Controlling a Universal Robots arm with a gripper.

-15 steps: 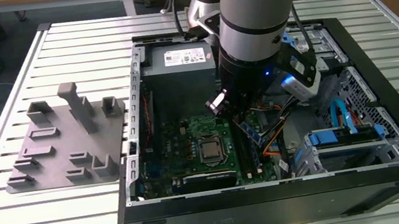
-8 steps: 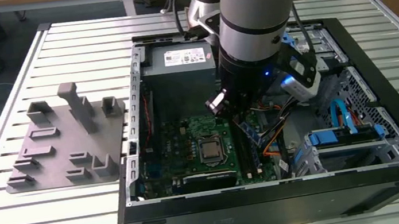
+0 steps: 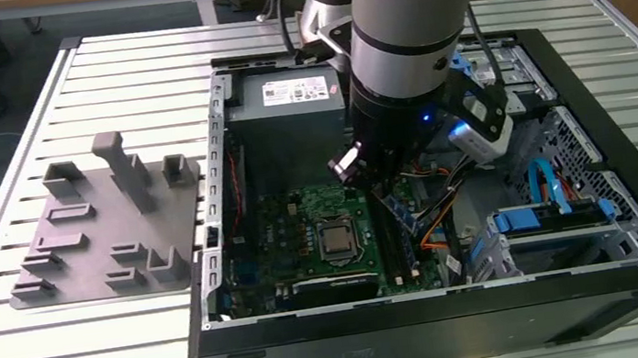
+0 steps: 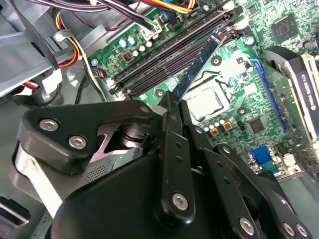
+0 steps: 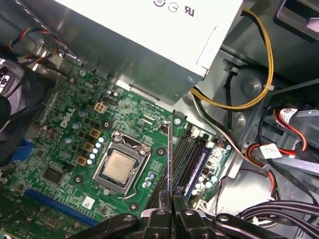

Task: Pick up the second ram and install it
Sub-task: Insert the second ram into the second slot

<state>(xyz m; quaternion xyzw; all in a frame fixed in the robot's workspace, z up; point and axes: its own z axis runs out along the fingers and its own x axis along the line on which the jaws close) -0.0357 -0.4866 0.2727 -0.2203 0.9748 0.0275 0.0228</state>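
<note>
My gripper (image 4: 173,102) is shut on the second ram (image 4: 199,62), a thin blue-green stick with small dark chips that sticks out from between the fingers. It hangs tilted just above the row of black memory slots (image 4: 159,62) on the green motherboard. In the first wrist view the ram (image 5: 169,154) appears edge-on as a thin line rising from the gripper (image 5: 170,198), next to the slots (image 5: 187,154). In the exterior view the gripper (image 3: 358,169) is down inside the open computer case (image 3: 437,321), over the motherboard's right side.
The processor socket (image 5: 119,167) lies beside the slots. The silver power supply (image 5: 149,40) stands close behind, with bundled cables (image 5: 259,74) to one side. A blue-handled drive cage (image 3: 552,213) sits at the exterior view's right. A grey fixture plate (image 3: 104,230) with upright posts lies outside the case.
</note>
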